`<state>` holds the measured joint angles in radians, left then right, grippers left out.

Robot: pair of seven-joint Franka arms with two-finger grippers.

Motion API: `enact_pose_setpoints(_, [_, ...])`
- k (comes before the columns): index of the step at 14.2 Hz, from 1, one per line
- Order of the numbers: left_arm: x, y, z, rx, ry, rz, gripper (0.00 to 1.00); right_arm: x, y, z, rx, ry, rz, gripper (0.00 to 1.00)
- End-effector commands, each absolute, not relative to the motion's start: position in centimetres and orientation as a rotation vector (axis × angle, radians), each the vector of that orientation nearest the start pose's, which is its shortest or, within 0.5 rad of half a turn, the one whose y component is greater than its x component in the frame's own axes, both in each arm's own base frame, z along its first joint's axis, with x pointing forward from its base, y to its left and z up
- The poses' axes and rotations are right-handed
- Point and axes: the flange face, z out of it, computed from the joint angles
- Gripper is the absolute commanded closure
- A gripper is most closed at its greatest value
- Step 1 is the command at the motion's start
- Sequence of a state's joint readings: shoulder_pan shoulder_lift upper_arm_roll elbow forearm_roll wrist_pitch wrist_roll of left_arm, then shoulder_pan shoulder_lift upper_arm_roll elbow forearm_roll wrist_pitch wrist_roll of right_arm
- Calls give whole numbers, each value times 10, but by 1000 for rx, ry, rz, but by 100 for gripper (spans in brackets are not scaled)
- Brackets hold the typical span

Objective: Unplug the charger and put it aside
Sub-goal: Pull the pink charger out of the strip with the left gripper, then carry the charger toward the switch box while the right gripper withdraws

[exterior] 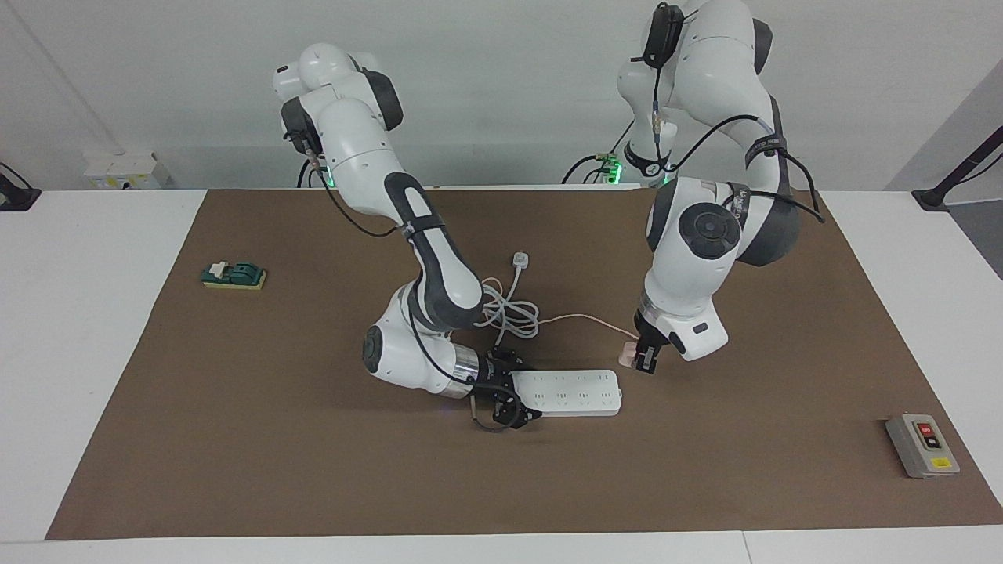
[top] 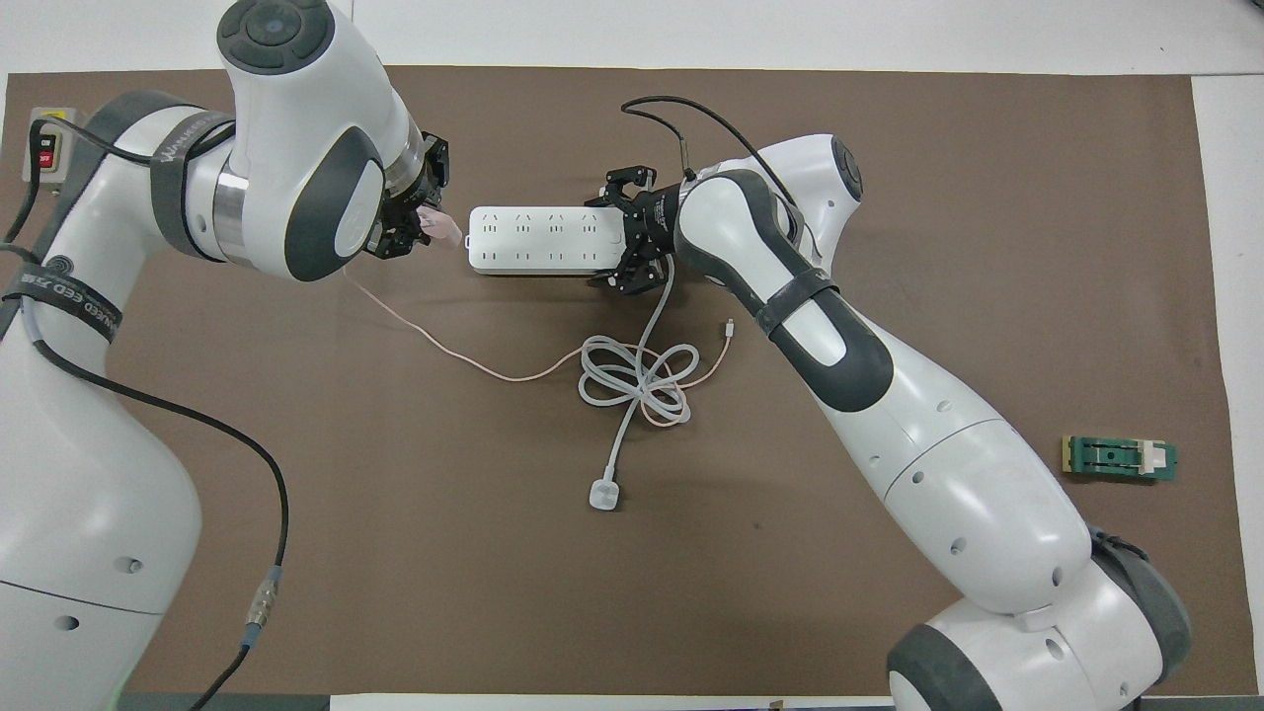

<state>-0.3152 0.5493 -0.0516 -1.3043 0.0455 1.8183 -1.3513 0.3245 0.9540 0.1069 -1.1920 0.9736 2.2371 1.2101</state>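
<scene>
We take the overhead view and work across it from one side to the other. First comes the left gripper [top: 410,229], closed tight on the charger [top: 441,226]; the pale pink cube sits between its fingertips just beside the end of the power strip [top: 538,240] that points toward the left arm's end of the table. We see a narrow gap there, so we judge the prongs are out of the socket. The thin pink cable [top: 474,367] trails from the cube toward the robots into the coiled white cord [top: 632,380].

Next, the right gripper [top: 626,235] is at the strip's other end, its fingers straddling that end, apparently pinning the strip so it does not drag while the charger comes free. We cannot tell how firmly it bears on the casing.

As to room: the brown mat [top: 987,148] lies bare on the stretch toward the left arm's end, apart from the grey switch box [exterior: 921,445] at its corner. We judge that stretch suitable for setting the charger down. The green block [top: 1119,459] lies well apart, toward the right arm's end. The cable's slack in the coil could snag.
</scene>
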Motion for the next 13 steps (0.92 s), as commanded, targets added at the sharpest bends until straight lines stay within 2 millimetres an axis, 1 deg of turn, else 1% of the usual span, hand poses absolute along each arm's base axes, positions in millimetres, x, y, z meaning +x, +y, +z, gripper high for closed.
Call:
enact_pose_setpoints(1, [659, -212, 432, -2821, -1253, 59, 100, 705, 327, 221, -1831, 1550, 741, 0])
enact_pose_setpoints(2, [655, -203, 432, -2842, -1191, 70, 100, 705, 326, 222, -1831, 1548, 744, 0])
enact_pose_setpoints(3, [648, -190, 435, -2865, -1140, 70, 100, 706, 325, 223, -1831, 1548, 741, 0])
enact_pose_setpoints(4, [639, -176, 437, -2903, -1063, 55, 100, 708, 321, 226, -1830, 1547, 741, 0])
enact_pose_setpoints(6, [613, -145, 439, -2980, -898, 3, 100, 710, 316, 234, -1823, 1556, 750, 0])
enact_pose_setpoints(7, [601, -137, 435, -3002, -837, -11, 100, 713, 310, 242, -1815, 1561, 751, 0])
enact_pose_setpoints(8, [590, -124, 435, -3020, -773, -20, 100, 716, 303, 249, -1807, 1566, 752, 0])
enact_pose_setpoints(9, [581, -111, 437, -3038, -699, -20, 100, 717, 298, 258, -1797, 1573, 765, 0])
enact_pose_setpoints(10, [569, -104, 439, -3057, -631, -16, 100, 717, 291, 268, -1779, 1597, 771, 0])
enact_pose_setpoints(13, [533, -75, 435, -3130, -506, -34, 100, 718, 261, 300, -1766, 1624, 800, 0])
